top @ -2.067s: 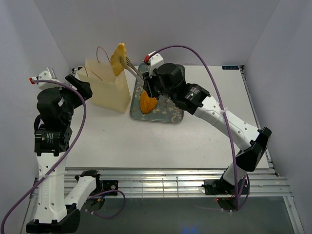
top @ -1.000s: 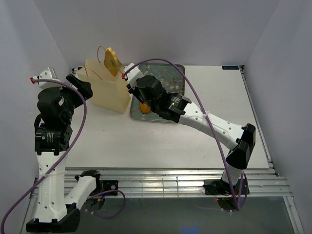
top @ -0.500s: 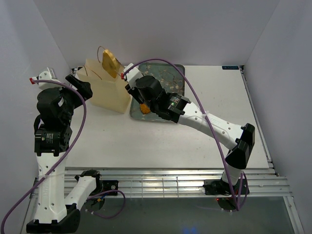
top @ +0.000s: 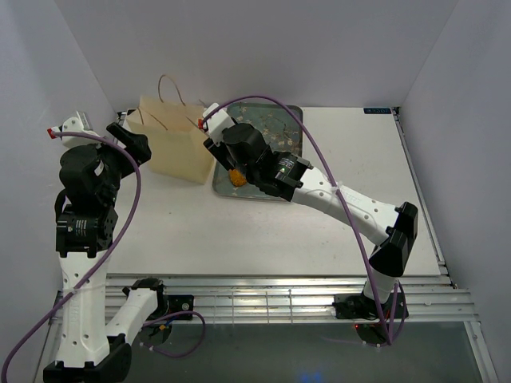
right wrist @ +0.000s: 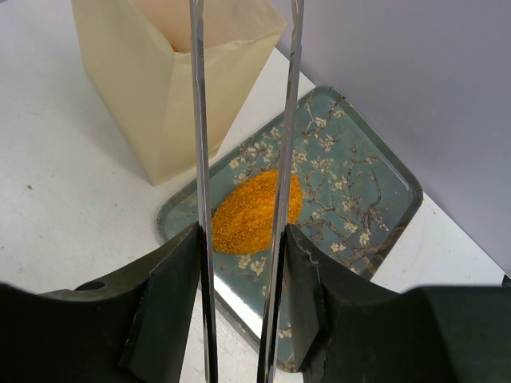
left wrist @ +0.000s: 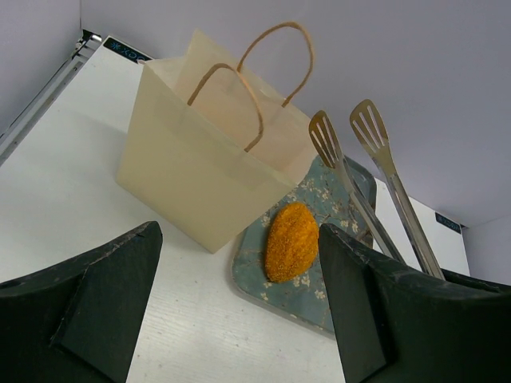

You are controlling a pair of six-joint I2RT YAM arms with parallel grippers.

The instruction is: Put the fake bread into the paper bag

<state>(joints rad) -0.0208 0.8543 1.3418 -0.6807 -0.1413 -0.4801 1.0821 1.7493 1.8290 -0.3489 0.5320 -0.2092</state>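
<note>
The cream paper bag (top: 172, 148) stands upright and open at the tray's left; it also shows in the left wrist view (left wrist: 207, 175) and the right wrist view (right wrist: 160, 88). The big orange loaf (top: 235, 177) lies on the floral tray (top: 279, 132), as seen in the left wrist view (left wrist: 291, 241) and the right wrist view (right wrist: 251, 209). My right gripper (top: 215, 132) (right wrist: 242, 231) holds metal tongs (left wrist: 322, 137) (right wrist: 199, 159), whose empty arms reach over the bag's mouth. My left gripper (top: 128, 140) (left wrist: 237, 239) is open and empty, left of the bag. The other bread pieces are out of view.
The tray (left wrist: 335, 295) (right wrist: 359, 183) touches the bag's right side. White walls close in at the back and on both sides. A metal rail runs along the table's near edge (top: 279, 299).
The right arm held a tan bread slice in the tongs above the bag. The slice is now gone from the tongs and out of view. The left arm stayed still.
</note>
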